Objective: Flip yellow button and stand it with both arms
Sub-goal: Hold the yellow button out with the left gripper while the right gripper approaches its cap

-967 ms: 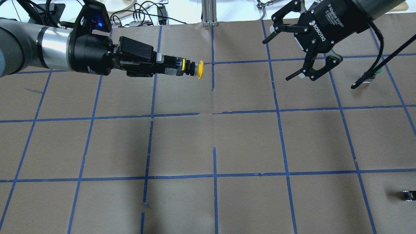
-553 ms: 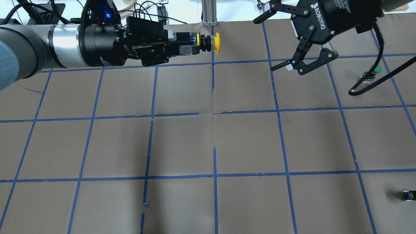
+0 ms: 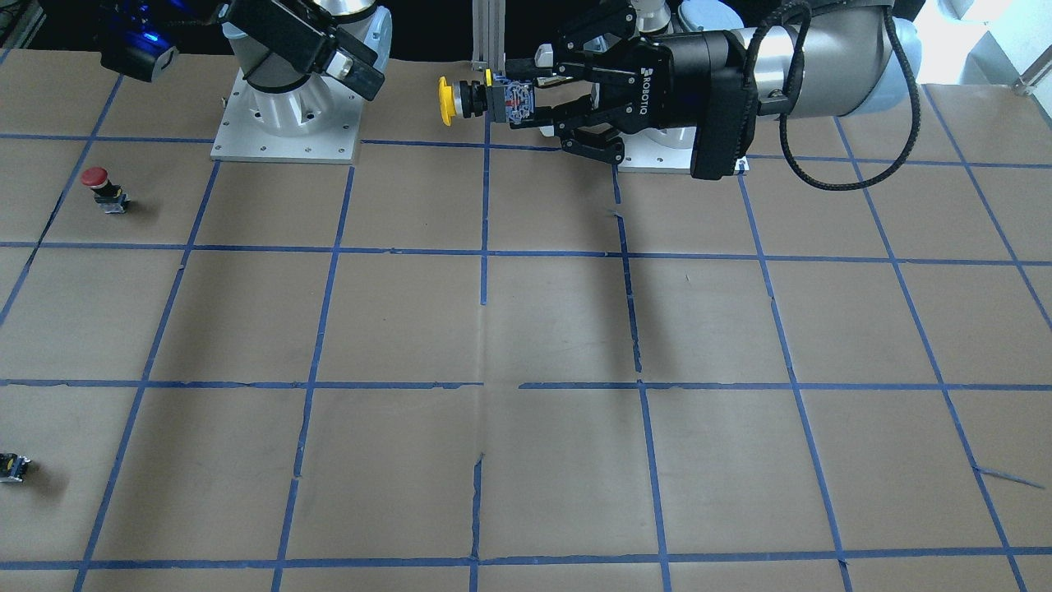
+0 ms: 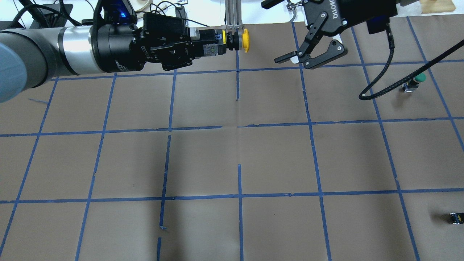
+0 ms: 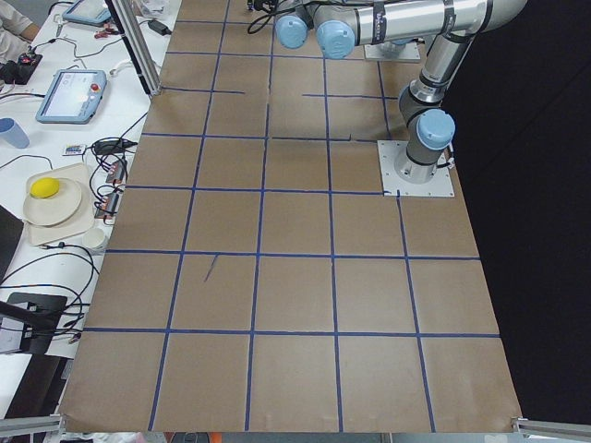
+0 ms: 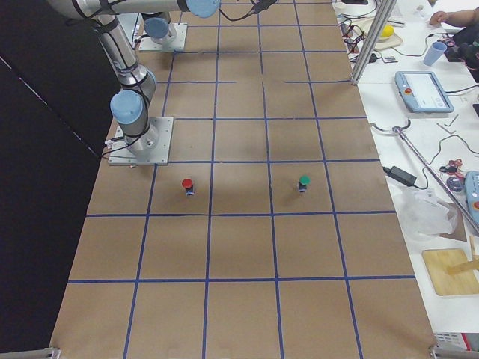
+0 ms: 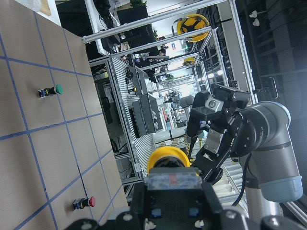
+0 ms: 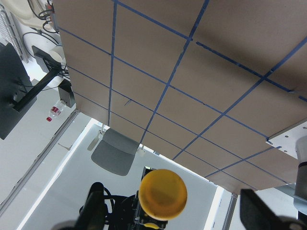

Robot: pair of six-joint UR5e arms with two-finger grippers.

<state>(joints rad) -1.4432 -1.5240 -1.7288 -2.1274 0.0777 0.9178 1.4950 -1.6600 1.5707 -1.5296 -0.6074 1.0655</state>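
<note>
1. The table (image 4: 275,159) is covered in brown paper with a grid of blue tape lines.
2. The left arm (image 4: 72,47) reaches sideways over the table.
3. The right arm (image 6: 120,48) comes in from the other side.
4. The left gripper (image 4: 208,45) has its fingers closed tight on the black body of the yellow button.
5. The right gripper (image 4: 277,32) has its fingers spread wide and holds nothing. It is near the yellow cap but not touching it.
6. The yellow button (image 4: 235,40) lies on its side up in the air. Its cap points at the right gripper.
7. A green button (image 4: 417,79) and a red button (image 3: 100,185) stand on the table, well apart.
8. The red button's black base (image 4: 455,217) sits at the edge of the top view.
</note>
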